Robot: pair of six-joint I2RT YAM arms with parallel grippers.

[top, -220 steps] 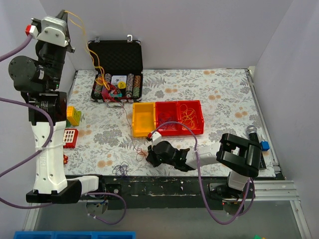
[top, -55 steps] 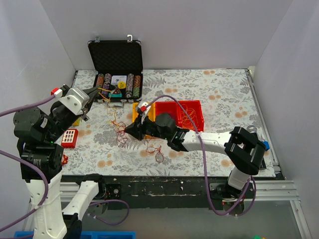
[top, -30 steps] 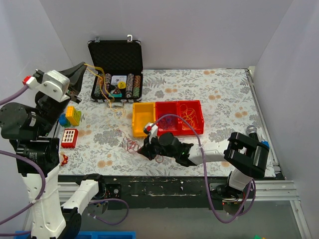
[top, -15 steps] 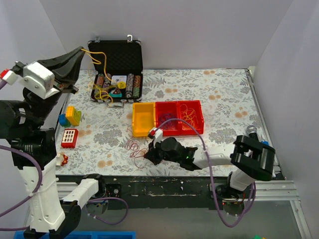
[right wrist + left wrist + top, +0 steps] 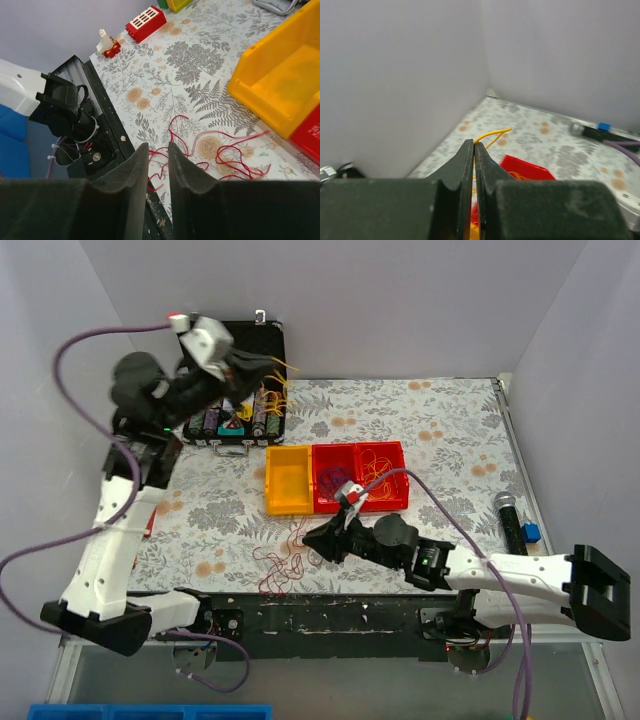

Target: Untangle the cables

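Note:
A thin red cable [image 5: 282, 562] lies in loose loops on the flowered table near its front edge; it also shows in the right wrist view [image 5: 226, 150]. My right gripper [image 5: 322, 538] is raised near it, jaws a narrow gap apart with nothing between them [image 5: 158, 146]. My left gripper [image 5: 262, 368] is raised in front of the black case [image 5: 255, 335] and is shut on a thin yellow cable [image 5: 279, 383], which curls out past the fingertips in the left wrist view [image 5: 492, 135]. More thin orange and purple cables lie in the red bin [image 5: 375, 470].
A yellow bin [image 5: 287, 480] stands left of the red bin. A microphone [image 5: 508, 510] and a blue block [image 5: 530, 532] lie at the right edge. A red brick [image 5: 145, 22] lies at the left. The black front rail [image 5: 100, 145] is just below the red cable.
My left arm has swung from the far left to over the case, carrying the yellow cable. My right gripper has shifted slightly right and the red cable now lies spread by the front edge.

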